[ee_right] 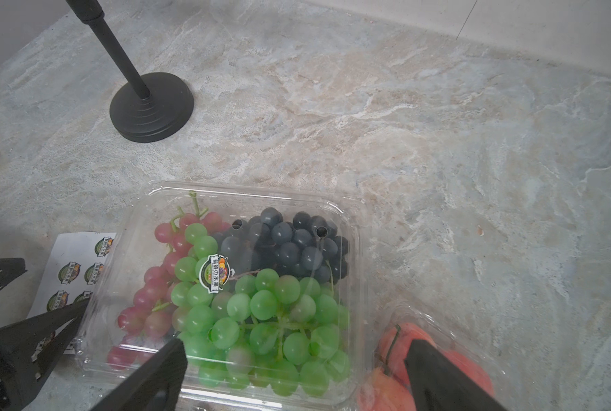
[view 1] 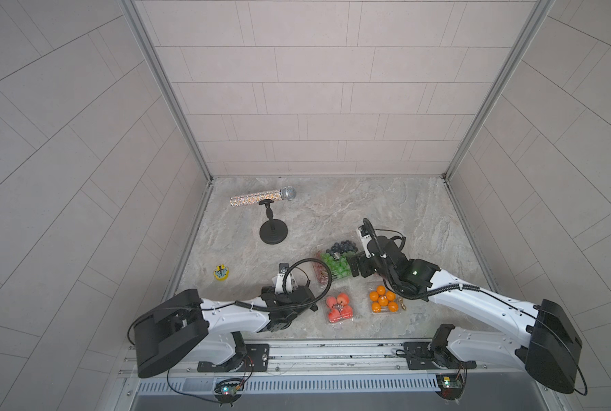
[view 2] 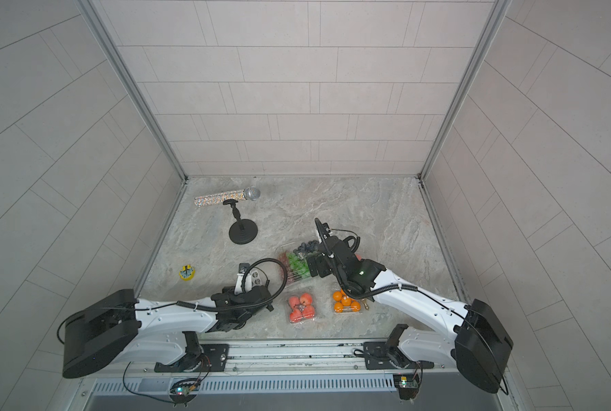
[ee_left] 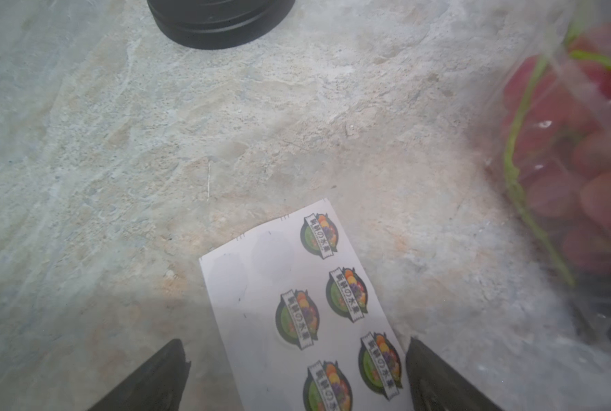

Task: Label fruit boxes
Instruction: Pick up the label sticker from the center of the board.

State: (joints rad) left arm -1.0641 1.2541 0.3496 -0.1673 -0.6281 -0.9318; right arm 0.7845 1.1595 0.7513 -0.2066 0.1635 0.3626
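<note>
The left gripper (ee_left: 298, 356) hangs spread wide over the sticker sheet (ee_left: 232, 281). The right gripper (ee_right: 296, 350), also released, hovers above the grape box (ee_right: 254, 192).

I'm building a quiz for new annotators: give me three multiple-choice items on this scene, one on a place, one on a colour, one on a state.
1. Where does the sticker sheet lie? A on the orange box; B inside a red-fruit box; C on the table beside the large grape box.
2. What colour is the microphone stand base? A white; B black; C red.
3. The large grape box's lid is: A bearing a round sticker; B bare; C flipped open.
Key: C, the right wrist view shows the sheet flat on the table next to that box; B, the base is plainly black; A, one sticker sits on the closed lid.
</note>
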